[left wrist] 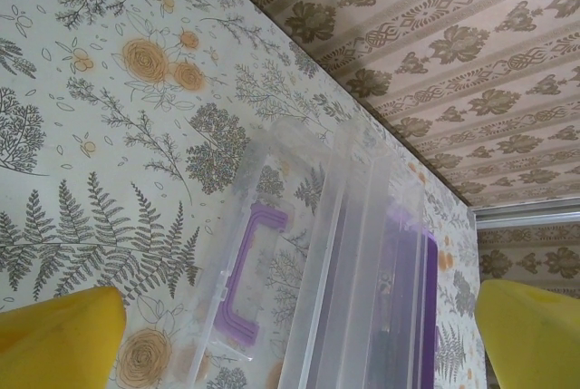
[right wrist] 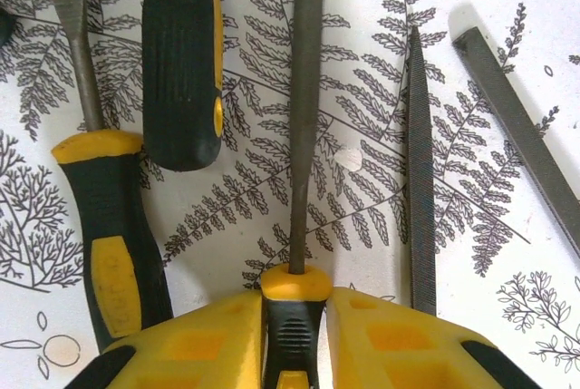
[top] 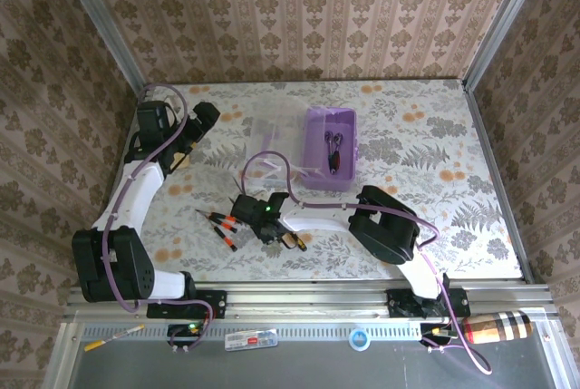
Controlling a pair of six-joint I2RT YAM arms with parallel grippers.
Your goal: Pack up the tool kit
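The step in hand looks like picking up one loose tool for the small translucent purple plastic box (top: pixel 328 182). The box stands open at the far middle of the floral-patterned table (top: pixel 435 180), with a few tools lying inside (too small to name). The right gripper (right wrist: pixel 292 339) is down at the near middle of the table. Its yellow fingers (right wrist: pixel 208 344) press on both sides of the black-and-yellow handle of a slim round-shafted steel tool (right wrist: pixel 306 90), so it reads as clamped on that handle while the tool lies flat. Two more black-and-yellow-handled tools (right wrist: pixel 113 253) lie just beside the held shaft on one side and two bare flat steel files (right wrist: pixel 419 171) on the other, none touching it. The left gripper (left wrist: pixel 294 339) hovers at the far left, fingers spread wide with nothing between them. It looks over the clear plastic lid (left wrist: pixel 249 280) with its purple handle and the clear inner tray (left wrist: pixel 358 244), both just left of the box. The next move, I judge, calls for a straight lift clear of the neighbouring tools. The tool would then be carried far and to the right, turned lengthwise to the box and lowered in before release.
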